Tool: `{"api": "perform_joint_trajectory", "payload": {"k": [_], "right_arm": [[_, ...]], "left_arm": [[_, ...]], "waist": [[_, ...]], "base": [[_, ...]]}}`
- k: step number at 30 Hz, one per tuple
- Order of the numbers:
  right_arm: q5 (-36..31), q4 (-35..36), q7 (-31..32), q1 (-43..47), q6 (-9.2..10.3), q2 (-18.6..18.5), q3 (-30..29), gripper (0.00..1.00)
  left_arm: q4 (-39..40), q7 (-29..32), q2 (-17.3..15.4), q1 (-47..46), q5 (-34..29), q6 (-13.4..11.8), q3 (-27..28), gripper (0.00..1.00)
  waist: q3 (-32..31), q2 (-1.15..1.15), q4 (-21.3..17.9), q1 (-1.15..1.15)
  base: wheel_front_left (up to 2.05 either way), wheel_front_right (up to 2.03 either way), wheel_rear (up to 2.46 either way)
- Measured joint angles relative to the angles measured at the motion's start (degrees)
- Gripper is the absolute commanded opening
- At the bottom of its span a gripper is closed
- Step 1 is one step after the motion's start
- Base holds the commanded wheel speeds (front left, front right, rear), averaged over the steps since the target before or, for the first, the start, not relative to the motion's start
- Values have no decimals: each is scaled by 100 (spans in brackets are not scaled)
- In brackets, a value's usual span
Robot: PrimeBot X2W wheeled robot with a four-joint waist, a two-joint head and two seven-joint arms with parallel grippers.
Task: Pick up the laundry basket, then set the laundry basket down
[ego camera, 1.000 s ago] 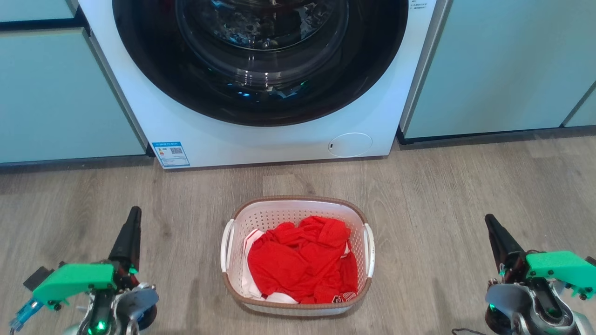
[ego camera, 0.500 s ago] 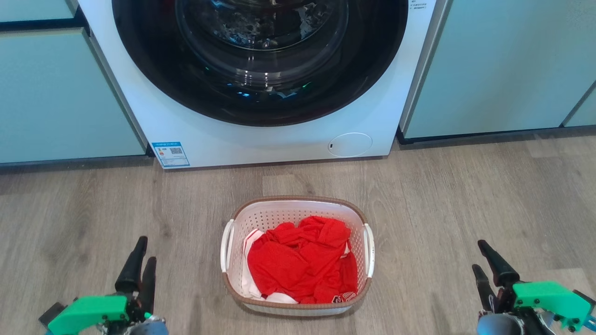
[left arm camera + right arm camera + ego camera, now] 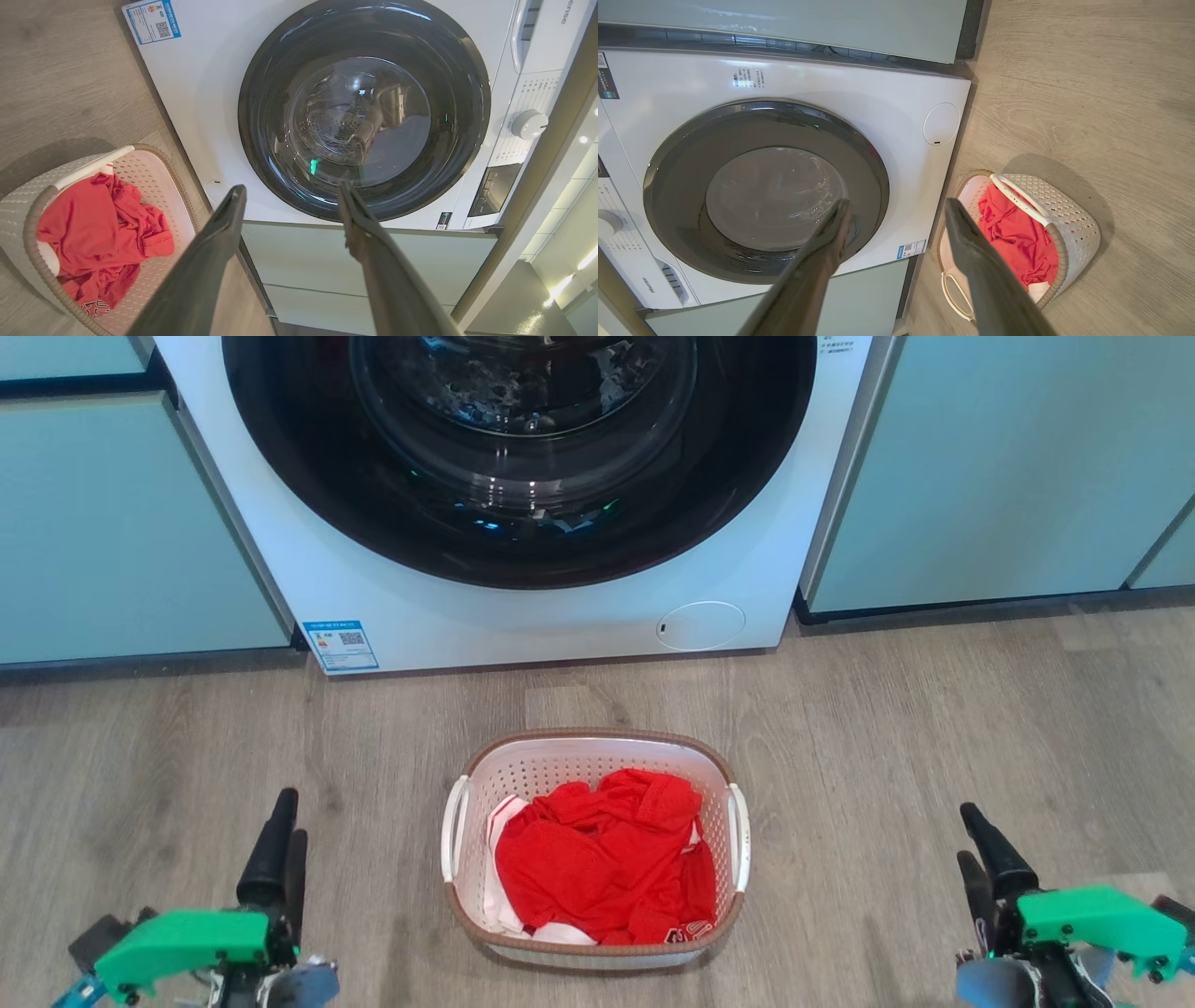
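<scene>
Okay, so the grey wood-grain plank floor (image 3: 934, 728) takes up most of the space in front of the robot, and a big white front-loading washing machine (image 3: 523, 495) with a round dark glass door stands at the far side of it. On the floor near the washer, centred between the two arms, sits the small white perforated plastic laundry basket (image 3: 597, 737) with the brown woven-look rim. It's upright and not lifted yet.

Inside is a crumpled red cloth garment (image 3: 597, 859) with a bit of white fabric under it, so I'd guess the whole load is light. The shell looks stiff, though thin walls like that may flex if squeezed.

The left gripper (image 3: 288, 821) and right gripper (image 3: 969, 840) hang low on either side, well apart from the basket, fingers spread with nothing between them.

Best places to grab, I reckon, are the white left handle (image 3: 453, 829) and white right handle (image 3: 739, 835) — one per gripper, lifted evenly so it doesn't tip.
</scene>
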State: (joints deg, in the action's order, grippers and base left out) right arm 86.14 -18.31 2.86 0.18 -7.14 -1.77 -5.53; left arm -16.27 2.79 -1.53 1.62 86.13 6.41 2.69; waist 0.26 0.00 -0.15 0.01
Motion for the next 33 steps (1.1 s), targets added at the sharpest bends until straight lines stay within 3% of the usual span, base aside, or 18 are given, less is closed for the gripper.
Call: {"api": "perform_joint_trajectory", "payload": {"k": [33], "right_arm": [[-2960, 531, -548, -21, 0, -3, 635, 100]], "left_arm": [[714, -527, -18, -27, -3243, -595, -586, 100]], "waist": [[29, 0, -2, -1]], "base": [[0, 0, 0]]}}
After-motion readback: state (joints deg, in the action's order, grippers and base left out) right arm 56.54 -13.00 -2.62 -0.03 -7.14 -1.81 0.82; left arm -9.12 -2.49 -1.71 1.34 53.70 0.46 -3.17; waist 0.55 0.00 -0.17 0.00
